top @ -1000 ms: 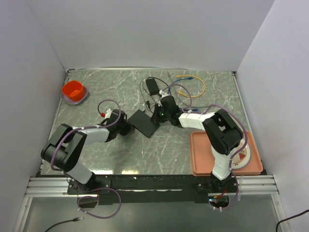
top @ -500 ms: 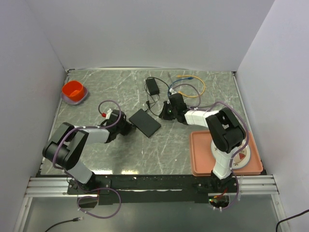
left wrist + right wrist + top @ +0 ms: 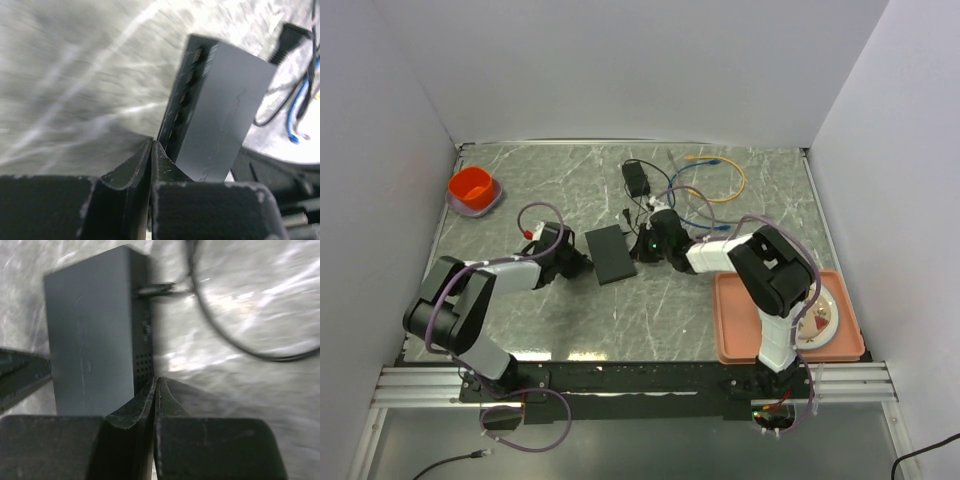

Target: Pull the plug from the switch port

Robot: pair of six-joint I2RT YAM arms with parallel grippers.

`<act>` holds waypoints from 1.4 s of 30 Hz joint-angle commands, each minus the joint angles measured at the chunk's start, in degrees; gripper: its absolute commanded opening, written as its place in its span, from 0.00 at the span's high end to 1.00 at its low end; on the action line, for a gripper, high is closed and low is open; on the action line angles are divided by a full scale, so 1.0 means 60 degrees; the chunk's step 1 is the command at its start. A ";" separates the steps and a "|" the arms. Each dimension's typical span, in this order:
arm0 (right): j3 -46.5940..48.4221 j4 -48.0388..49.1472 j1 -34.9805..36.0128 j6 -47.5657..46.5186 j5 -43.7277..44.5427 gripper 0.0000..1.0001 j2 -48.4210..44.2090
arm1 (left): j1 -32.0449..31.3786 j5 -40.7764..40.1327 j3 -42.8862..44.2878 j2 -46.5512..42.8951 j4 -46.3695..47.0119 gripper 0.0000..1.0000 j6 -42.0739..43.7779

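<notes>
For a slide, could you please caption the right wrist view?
Shut right end effector beside black switch, plug in its side.

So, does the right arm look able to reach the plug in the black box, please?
Probably yes: the plug sticks out of the black box ahead of the right gripper, nothing between, though its jaws are shut.

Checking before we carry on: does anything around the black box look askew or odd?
The black box lies skewed to the table's edges, with a black plug in its side. Behind it, loose cables sprawl in a tangle. Nothing looks spilled.
</notes>
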 commanded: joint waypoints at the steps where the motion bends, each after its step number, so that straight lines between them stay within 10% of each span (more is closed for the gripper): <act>1: -0.0538 0.0042 0.1277 0.0598 -0.0362 0.98 0.0044 | 0.0028 0.0232 0.0445 0.0033 -0.1587 0.90 0.0857; 20: -0.0860 0.1287 0.2407 0.0922 -0.0613 0.95 -0.0481 | 0.0614 -0.2604 0.1590 -0.2523 -0.4839 0.90 0.1079; 28: -0.1462 0.0468 0.2246 0.0393 0.0648 0.60 -0.2915 | 0.0600 -0.1529 -0.0033 -0.5356 -0.1712 0.44 0.1312; 42: -0.0336 -0.0909 0.0431 0.0349 -0.0786 0.58 -0.2448 | 0.0351 0.0144 -0.0182 -0.2487 -0.0286 0.48 0.1460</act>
